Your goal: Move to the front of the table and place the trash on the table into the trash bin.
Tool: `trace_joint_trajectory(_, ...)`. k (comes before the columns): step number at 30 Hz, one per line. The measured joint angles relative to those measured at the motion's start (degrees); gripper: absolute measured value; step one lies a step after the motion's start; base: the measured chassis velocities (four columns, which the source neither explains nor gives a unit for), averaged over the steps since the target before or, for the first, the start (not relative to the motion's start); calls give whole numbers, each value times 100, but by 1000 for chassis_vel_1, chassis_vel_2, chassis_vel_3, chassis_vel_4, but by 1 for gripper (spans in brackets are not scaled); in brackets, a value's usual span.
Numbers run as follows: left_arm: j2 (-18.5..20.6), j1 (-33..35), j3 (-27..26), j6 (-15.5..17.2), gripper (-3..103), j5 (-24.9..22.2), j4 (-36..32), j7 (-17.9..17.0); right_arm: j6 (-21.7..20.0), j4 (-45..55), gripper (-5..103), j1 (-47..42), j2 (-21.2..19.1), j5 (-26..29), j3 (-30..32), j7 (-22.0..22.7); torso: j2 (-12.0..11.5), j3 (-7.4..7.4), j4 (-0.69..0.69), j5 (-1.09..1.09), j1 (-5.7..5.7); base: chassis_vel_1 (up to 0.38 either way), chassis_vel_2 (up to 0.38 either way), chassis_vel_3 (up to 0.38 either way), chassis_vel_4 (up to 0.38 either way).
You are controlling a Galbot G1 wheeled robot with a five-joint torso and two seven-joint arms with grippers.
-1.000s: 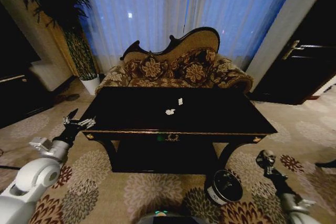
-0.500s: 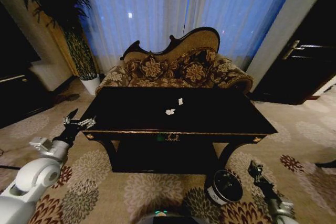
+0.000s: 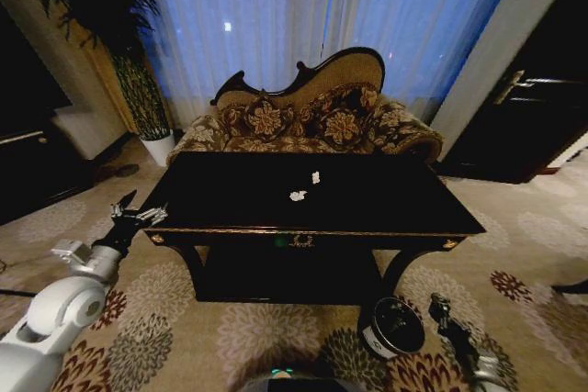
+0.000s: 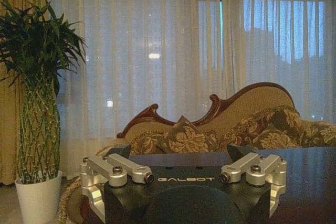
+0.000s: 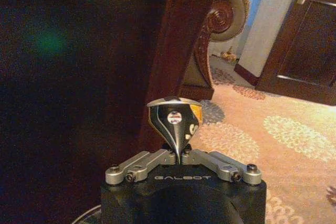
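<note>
The glossy black table (image 3: 386,213) with gold trim stands right in front of me. Two tiny white paper bits of trash lie near the middle of its top, one (image 3: 298,196) nearer me and one (image 3: 315,177) behind it. The small black trash bin (image 3: 393,326) sits on the carpet by the table's front right leg. My right gripper (image 3: 439,305) hangs low just right of the bin, its fingers (image 5: 176,124) shut on a black wrapper, facing the table leg (image 5: 178,51). My left gripper (image 3: 138,216) is open beside the table's left front corner, its jaws spread wide (image 4: 178,153).
A floral sofa (image 3: 312,121) stands behind the table, with curtains beyond it. A tall potted plant (image 3: 147,98) is at the back left and a dark door (image 3: 533,126) at the right. Patterned carpet (image 3: 266,328) surrounds the table.
My right arm has dropped lower and swung left, ending close beside the trash bin. The left arm, the table and the paper bits have not moved.
</note>
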Motion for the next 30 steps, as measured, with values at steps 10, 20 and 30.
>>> trace_joint_trajectory(10,0,1,0,0,100,0,0,0,-64,-296,0,173,50,-335,-79,34,0,0,0,-1,0,0,0,0,0)
trace_joint_trajectory(20,0,0,0,0,100,0,0,0,-87,-601,-2,333,50,-603,-178,33,0,0,0,1,0,0,0,0,0)
trace_joint_trajectory(30,0,0,0,0,100,0,0,0,-162,-700,35,467,17,-620,-196,35,0,0,1,0,0,0,0,0,0)
